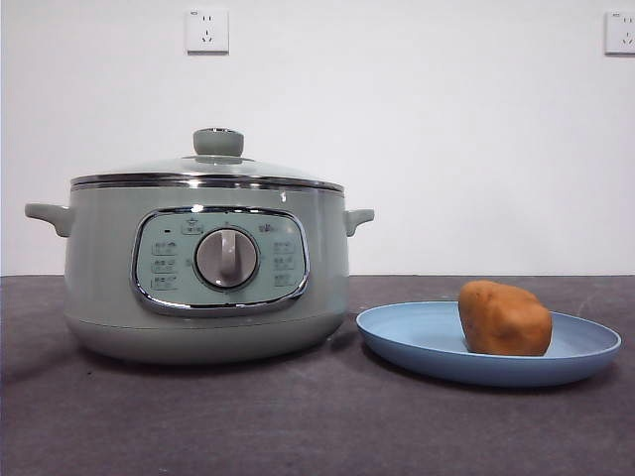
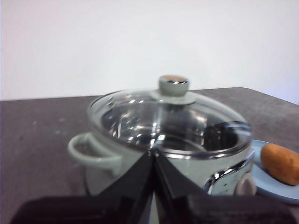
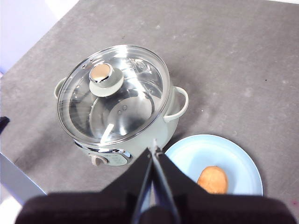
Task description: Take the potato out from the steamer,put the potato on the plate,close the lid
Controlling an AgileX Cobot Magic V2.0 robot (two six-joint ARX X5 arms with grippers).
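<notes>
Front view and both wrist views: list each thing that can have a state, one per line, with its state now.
steamer: upright on the table, closed, nothing inside seen through the glass.
lid: seated on the steamer, knob up.
potato: resting on the plate, out of the steamer.
plate: flat on the table beside the steamer, holding the potato.
left gripper: jaws shut, empty, apart from the steamer.
right gripper: jaws shut, empty, high above the table.

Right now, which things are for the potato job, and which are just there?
For the job:
potato
plate
pot
lid

Just there:
two wall sockets
table
</notes>
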